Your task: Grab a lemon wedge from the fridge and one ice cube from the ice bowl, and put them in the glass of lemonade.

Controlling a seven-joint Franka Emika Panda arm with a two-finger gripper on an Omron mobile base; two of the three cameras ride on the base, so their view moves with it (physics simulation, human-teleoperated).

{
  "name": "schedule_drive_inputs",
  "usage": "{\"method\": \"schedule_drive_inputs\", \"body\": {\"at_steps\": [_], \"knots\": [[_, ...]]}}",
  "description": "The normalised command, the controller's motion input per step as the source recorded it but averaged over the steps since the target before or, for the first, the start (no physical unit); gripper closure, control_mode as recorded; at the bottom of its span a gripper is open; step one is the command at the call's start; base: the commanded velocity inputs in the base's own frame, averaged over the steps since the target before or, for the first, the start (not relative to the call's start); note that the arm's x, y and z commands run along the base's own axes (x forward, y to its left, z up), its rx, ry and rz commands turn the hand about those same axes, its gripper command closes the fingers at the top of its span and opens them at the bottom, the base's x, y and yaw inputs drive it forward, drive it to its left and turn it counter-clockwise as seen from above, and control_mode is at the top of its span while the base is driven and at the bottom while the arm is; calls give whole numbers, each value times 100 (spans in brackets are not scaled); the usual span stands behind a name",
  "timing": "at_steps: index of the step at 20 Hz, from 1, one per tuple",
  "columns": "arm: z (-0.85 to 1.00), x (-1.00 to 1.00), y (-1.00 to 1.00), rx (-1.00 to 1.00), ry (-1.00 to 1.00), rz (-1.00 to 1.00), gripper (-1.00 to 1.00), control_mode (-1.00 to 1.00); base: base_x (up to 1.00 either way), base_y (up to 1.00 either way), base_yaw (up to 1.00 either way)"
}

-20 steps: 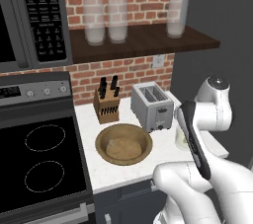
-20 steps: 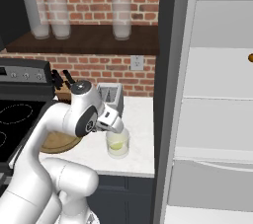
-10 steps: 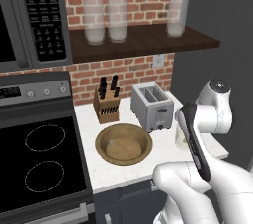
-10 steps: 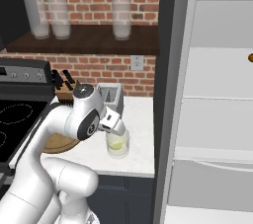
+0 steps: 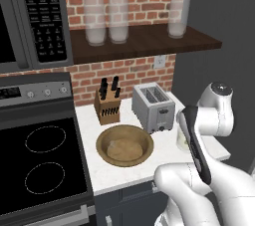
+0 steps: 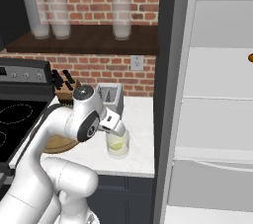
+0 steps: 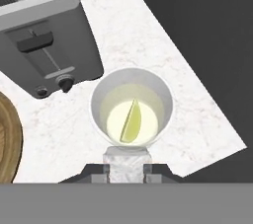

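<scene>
- We see the two-finger gripper (image 7: 126,168) directly above the short clear glass of lemonade (image 7: 131,114), jaws pinching a small whitish ice cube (image 7: 126,163).
- We find the tiny yellow-green lemon wedge (image 7: 131,122) lying in the pale liquid inside the glass.
- The glass (image 6: 117,144) stands on the white marble counter (image 7: 148,35), just beside the silver toaster (image 7: 42,35).
- The wide tan-brown wooden ice bowl (image 5: 124,145) rests on the counter in front of the knife block (image 5: 107,105).
- The dark grey fridge (image 6: 217,119) stands open, pale shelves visible.
</scene>
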Motion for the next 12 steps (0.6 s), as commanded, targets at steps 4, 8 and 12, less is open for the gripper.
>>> {"method": "schedule_drive_inputs", "body": {"at_steps": [4,8,12], "knots": [[0,38,-16,0,2,0,100,-100,0,0,0],[-9,28,-4,0,0,0,100,-100,0,0,0],[-13,23,0,0,0,0,100,-100,0,0,0]]}}
